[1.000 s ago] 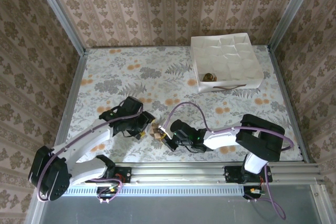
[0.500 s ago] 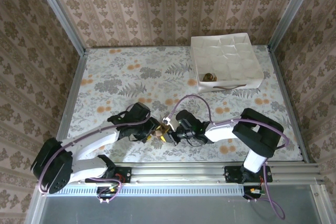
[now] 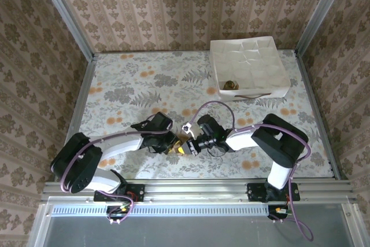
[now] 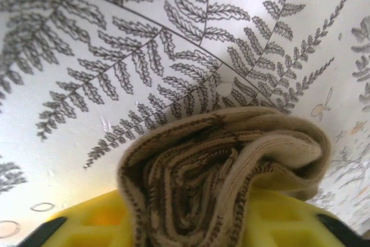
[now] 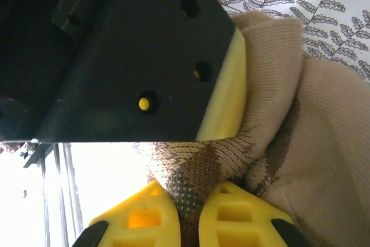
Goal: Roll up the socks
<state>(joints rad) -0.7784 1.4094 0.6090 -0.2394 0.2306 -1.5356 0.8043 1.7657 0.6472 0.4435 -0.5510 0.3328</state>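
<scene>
The brown-and-cream argyle sock is a rolled bundle between my two grippers, near the front middle of the table. My left gripper comes at it from the left. In the left wrist view the roll's spiral end sits between that gripper's yellow fingers, and the left gripper is closing on it. My right gripper is shut on a pinched fold of the same sock, with the left gripper's black finger pressed against the fabric just above. A second small brownish bundle lies in the white box.
The white paper box stands at the back right. The floral tablecloth covers the table. Metal frame posts and patterned walls close in the left, right and far sides. The arms' base rail runs along the near edge.
My left gripper has swung right to the rolled sock and is closing on it. The right gripper, still holding the sock, has shifted slightly back.
</scene>
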